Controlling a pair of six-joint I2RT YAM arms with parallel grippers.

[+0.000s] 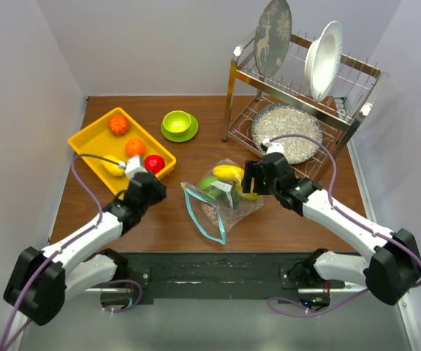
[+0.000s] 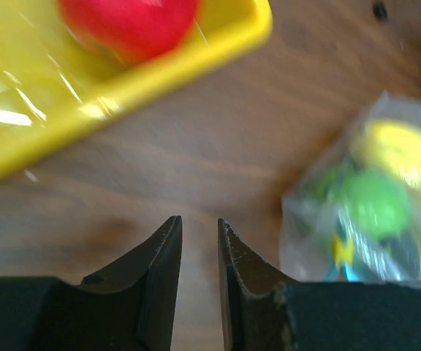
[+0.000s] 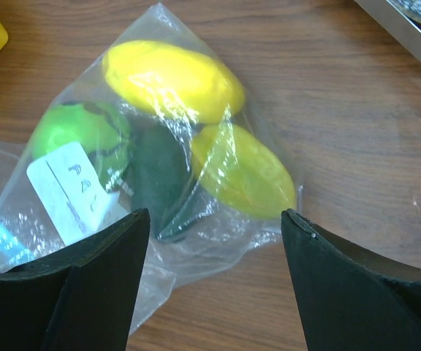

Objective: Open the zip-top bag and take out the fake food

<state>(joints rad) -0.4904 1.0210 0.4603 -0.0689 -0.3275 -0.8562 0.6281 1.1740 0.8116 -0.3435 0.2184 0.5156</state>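
Top view first: the zip-top bag [image 1: 209, 212] lies mid-table, its teal zip strip [image 1: 205, 217] at the near-left end. The fake food [image 1: 228, 173] is bunched in the far-right end, yellow and green showing through the plastic. The right gripper [image 1: 251, 178] sits right at that bunched end, fingers spread. The left gripper [image 1: 150, 184] hovers just off the near-right corner of the yellow tray [image 1: 93, 140], well clear of the bag. The tray holds two orange pieces [image 1: 118, 124], a red piece [image 1: 154, 163] and a yellow one. Far middle is a lime-green bowl [image 1: 177, 121] on its saucer. Far right is a dish rack [image 1: 304, 102] with plates.

On to the left wrist, and it's blurry. The fingers [image 2: 165, 252] are almost together, just a narrow slit between them and nothing in it, bare wood below. The tray's rim cuts across the top left, with the red piece behind it. The bag shows on the right as a green and yellow smear.

Right wrist now, much sharper. The jaws are wide apart, one finger [image 3: 101, 256] on either side of the bag's closed end, with nothing clamped. Whether they touch the plastic, I cannot tell. Inside are two yellow pieces [image 3: 170, 80], a light green one [image 3: 75, 130] and a dark green one [image 3: 156, 175]. A white label [image 3: 68, 191] carries handwriting that looks like "PA" plus another letter, not surely legible.
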